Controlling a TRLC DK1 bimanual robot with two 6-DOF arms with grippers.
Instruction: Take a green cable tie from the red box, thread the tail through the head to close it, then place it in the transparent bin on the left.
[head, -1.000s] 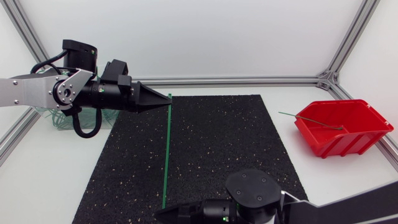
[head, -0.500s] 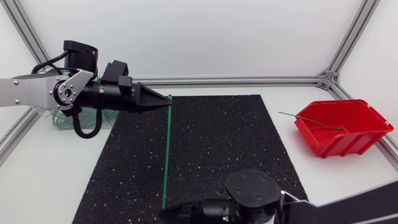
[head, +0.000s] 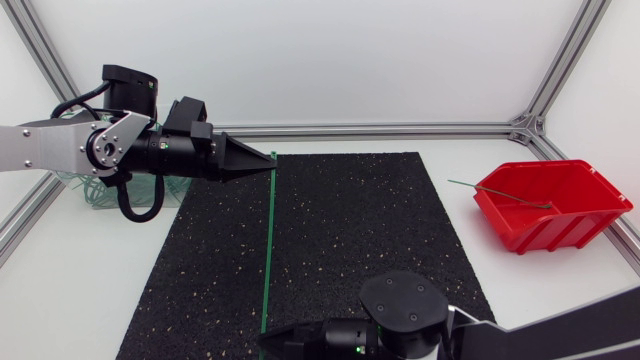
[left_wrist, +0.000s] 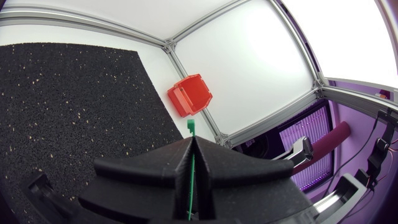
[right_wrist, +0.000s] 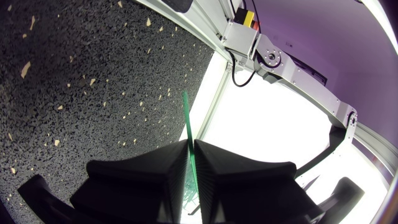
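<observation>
One black rubber mat (head: 350, 230) flecked with pale specks covers the middle of the white table (head: 90, 290), which has aluminium rails along its edges. The red box (head: 560, 232) sits off the mat at the right, with a second green tie (head: 500, 190) lying across its rim. The transparent bin (head: 85, 193) stands partly hidden behind the left arm. The green cable tie (head: 267, 250) runs straight across the mat between the two arms. The left gripper (head: 271, 159) is clamped on its head end, with the head poking just past the fingertips. The right gripper (head: 266, 342), at the mat's near edge, pinches the tail end, with the thin tip sticking out ahead of its closed fingers.
</observation>
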